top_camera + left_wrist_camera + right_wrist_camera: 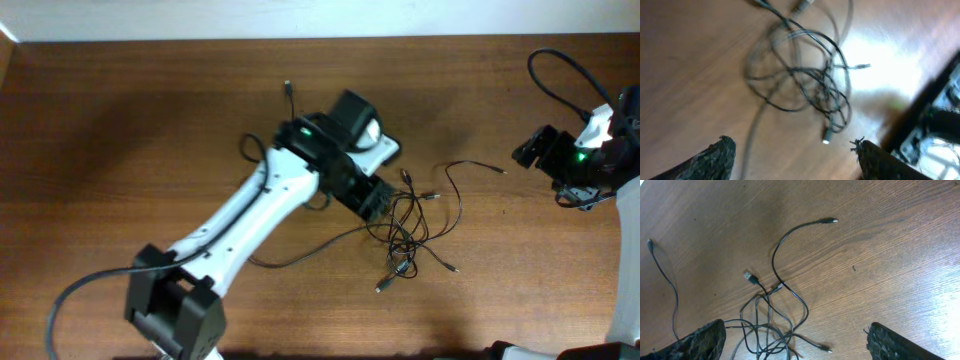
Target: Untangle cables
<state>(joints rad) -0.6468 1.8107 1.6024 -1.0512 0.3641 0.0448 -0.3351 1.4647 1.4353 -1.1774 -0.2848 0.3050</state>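
The cables (405, 235) are thin black cords tangled in a loose knot on the wooden table, right of centre. Loose ends run out to plugs at the right (500, 169), lower right (455, 269) and bottom (380, 289). One long strand trails left under the left arm. My left gripper (372, 200) hovers just left of the knot, open and empty; its wrist view shows the knot (810, 85) ahead of the spread fingers (795, 157). My right gripper (530, 150) is far right, open and empty; its view shows the cables (775, 320) between its fingers (795, 340), well below them.
The far end of the long trailing strand lies behind the left arm near the table's back edge and also shows in the right wrist view (662, 272). Thick arm cables (560, 75) loop at the far right. The table's white edge (200, 38) runs along the top.
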